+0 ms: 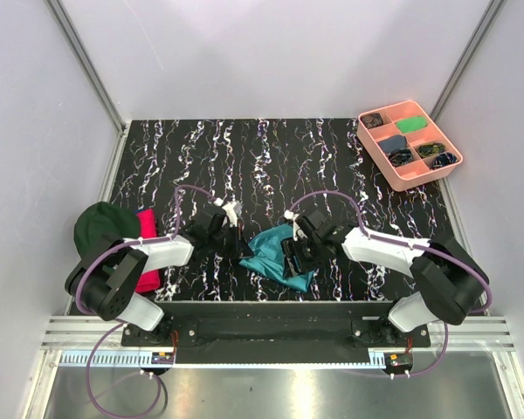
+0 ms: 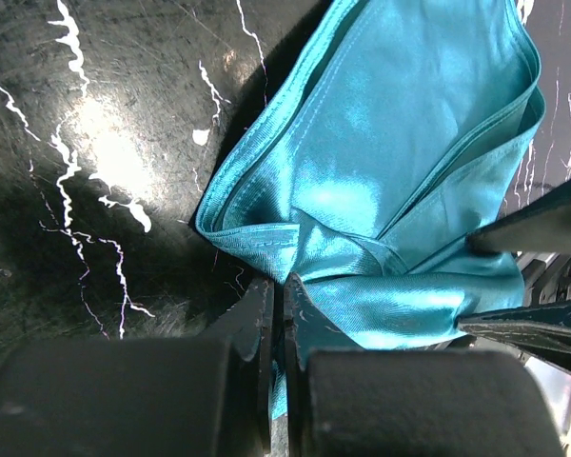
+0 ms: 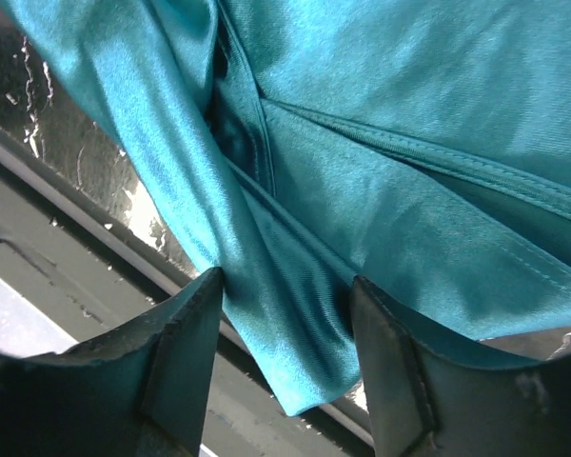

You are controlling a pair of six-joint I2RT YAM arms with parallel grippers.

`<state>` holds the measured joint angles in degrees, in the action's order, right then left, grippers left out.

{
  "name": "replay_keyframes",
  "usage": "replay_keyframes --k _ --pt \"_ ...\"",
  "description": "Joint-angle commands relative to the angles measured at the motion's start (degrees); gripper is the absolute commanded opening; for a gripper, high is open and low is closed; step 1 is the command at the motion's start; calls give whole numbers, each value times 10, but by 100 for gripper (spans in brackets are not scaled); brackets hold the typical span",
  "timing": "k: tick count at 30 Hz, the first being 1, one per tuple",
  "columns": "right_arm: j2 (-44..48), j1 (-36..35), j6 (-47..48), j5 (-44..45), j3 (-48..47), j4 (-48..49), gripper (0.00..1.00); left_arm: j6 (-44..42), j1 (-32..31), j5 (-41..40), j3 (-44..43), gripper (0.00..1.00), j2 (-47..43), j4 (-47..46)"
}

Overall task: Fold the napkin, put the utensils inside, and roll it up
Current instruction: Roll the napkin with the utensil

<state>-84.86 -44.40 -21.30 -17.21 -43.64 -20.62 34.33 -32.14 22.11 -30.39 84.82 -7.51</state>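
While your left hand (image 2: 281, 286) is closed tight on the napkin (image 2: 381, 162) by the near edge of the worktop (image 1: 244, 148), your right hand (image 3: 287, 281) stands parted astride a fold.

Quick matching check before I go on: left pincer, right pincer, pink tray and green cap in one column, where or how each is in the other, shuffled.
1 left pincer
2 right pincer
3 pink tray
4 green cap

A far right corner of the table
B shut on the napkin edge
C jaws apart, napkin fold between them
D left table edge, beside the red cloth

Pairs: 1-B, 2-C, 3-A, 4-D
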Motion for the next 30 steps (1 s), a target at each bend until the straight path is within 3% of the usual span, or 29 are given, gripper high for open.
replay_keyframes --k 1,13,25,30 --pt "16 -8 -35 -36 5 -20 59 -17 -2 -7 -7 0 -7 37" --pt "56 -11 -89 -85 33 -40 62 -19 -2 -15 -7 0 -9 49" --pt "1 -11 -116 -112 29 -35 55 -19 -1 -15 -13 0 -4 50" --pt "-10 -11 -118 -131 40 -28 47 -19 -2 -15 -13 0 -3 50"
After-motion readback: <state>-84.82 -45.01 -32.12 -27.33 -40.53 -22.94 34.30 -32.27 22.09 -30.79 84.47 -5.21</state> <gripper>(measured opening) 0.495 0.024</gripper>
